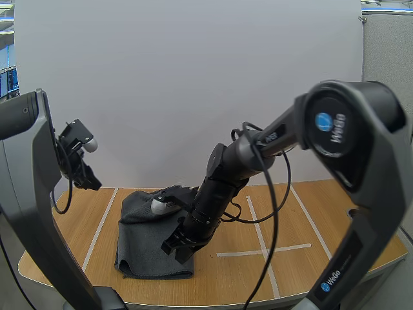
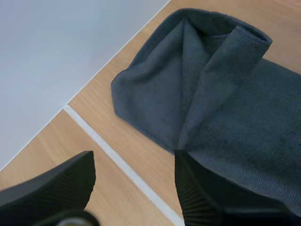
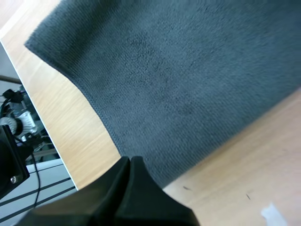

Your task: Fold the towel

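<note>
While the grey towel [image 1: 145, 242] lies under our closed, empty right end effector [image 1: 175, 247], its rumpled corner faces our open left end effector [image 2: 134, 162].

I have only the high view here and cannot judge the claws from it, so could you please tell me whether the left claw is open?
Observer: Yes, the left claw is open. Its fingers stand apart over the table beside the towel, with nothing between them.
Operator: Thank you. And the right claw?
Observer: The right claw is shut on nothing. Its fingers lie together as one dark wedge at the towel's edge.
Operator: Does the towel lie flat at the end near the left claw?
Observer: No, a flap there is folded over the rest in loose creases.
</note>
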Controlling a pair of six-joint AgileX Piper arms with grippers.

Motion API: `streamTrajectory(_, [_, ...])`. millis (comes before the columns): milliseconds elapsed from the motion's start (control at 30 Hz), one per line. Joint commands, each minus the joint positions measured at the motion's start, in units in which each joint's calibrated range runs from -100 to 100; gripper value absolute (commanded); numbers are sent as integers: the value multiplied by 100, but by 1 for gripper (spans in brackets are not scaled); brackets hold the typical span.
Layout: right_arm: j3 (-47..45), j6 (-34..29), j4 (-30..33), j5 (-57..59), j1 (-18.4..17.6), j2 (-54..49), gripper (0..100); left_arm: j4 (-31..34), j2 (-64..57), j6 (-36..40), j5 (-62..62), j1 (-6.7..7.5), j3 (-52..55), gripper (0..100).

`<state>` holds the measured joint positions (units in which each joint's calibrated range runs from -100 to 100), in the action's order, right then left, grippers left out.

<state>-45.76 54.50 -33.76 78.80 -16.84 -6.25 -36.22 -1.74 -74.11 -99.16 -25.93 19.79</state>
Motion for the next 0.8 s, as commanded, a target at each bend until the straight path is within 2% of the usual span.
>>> streamTrajectory(0, [-429, 102, -34, -438, 16, -773, 0, -83, 98, -11, -84, 480, -7, 80])
streamTrajectory(167, [-653, 287, -294, -536, 16, -809, 0, -83, 98, 1, -84, 772, 152, 80])
streamTrajectory(500, [-737, 546, -538, -923, 16, -566, 0, -148, 110, 4, -84, 1159, 382, 80])
streamTrajectory(633, [-879, 847, -820, -967, 16, -383, 0, -148, 110, 21, -84, 1243, 395, 80])
streamTrajectory(767, [-894, 932, -878, -1026, 16, -288, 0, -160, 119, -64, -84, 1266, 491, 80])
